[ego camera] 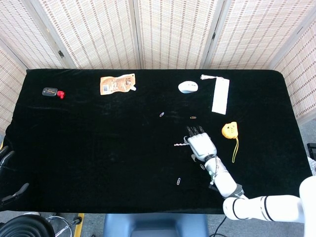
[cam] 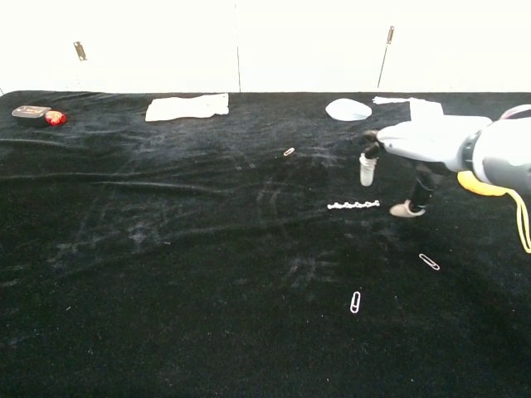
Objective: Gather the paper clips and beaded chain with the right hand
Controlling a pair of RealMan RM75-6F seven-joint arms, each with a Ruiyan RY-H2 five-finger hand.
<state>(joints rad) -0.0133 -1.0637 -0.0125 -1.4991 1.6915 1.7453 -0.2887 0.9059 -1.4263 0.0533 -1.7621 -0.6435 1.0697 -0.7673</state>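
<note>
My right hand (ego camera: 200,144) (cam: 419,145) hovers over the black cloth, right of centre, with its fingers apart and pointing down and nothing in them. The beaded chain (ego camera: 180,144) (cam: 353,204) lies straight on the cloth just left of the hand, below a raised fingertip (cam: 366,171) and free of it. One paper clip (ego camera: 202,167) (cam: 429,261) lies beside the wrist. Another paper clip (ego camera: 178,180) (cam: 355,301) lies nearer the front edge. A third clip (ego camera: 162,114) (cam: 289,152) and a yellow clip (ego camera: 193,117) lie farther back. My left hand shows at the far left edge.
A yellow tape measure (ego camera: 229,130) with a strap lies right of the hand. At the back are a white strip with a tassel (ego camera: 220,95), a white rounded object (ego camera: 188,87), an orange pouch (ego camera: 117,84) and a small black-and-red item (ego camera: 52,92).
</note>
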